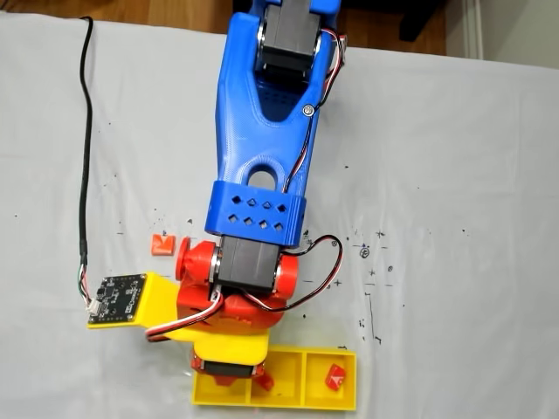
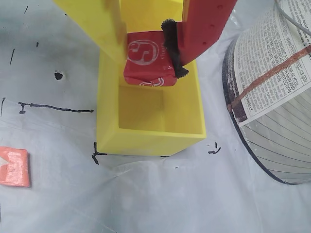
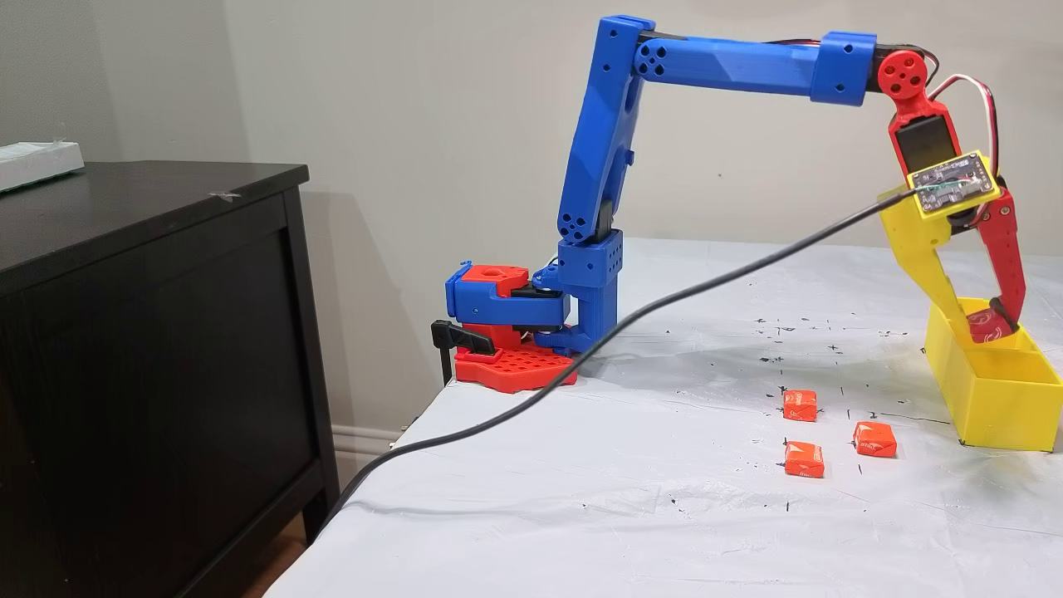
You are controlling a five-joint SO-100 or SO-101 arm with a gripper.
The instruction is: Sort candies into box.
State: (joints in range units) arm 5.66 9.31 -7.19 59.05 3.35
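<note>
Item: gripper (image 2: 149, 58), one yellow finger and one red finger with a black pad, pointing down into the near end of the box (image 2: 109, 136). The jaws are standing narrowly parted, just the width of the sweet, and are clamping a red candy (image 2: 146, 56) by two opposite flat sides. In the side fixed view the gripper (image 3: 987, 325) is hanging just over the box (image 3: 996, 399) rim, with the red candy (image 3: 988, 324) level with the rim of the end compartment and not yet resting on its floor.

Item: another red candy (image 1: 334, 376), lying in the right-hand compartment of the box (image 1: 306, 403) in the top-down fixed view.

Items: three orange candies on the white cloth (image 3: 664, 498) in the side fixed view, one far (image 3: 800, 404), one near (image 3: 804, 459), one to the right (image 3: 874, 439), all apart from each other and left of the box.

Handling, as a judgement: light, small, slightly soft inside a slick crinkly wrapper; likely to twist or slip if pinched at a corner, so taking hold across the flat sides is looking best. Not fragile.

Surroundings: a round container wrapped in printed paper (image 2: 272, 92) standing just right of the box in the wrist view; a black cable (image 3: 581, 357) trailing across the cloth; a dark cabinet (image 3: 149, 332) off the table to the left. The box walls are lying closest to the fingers.
</note>
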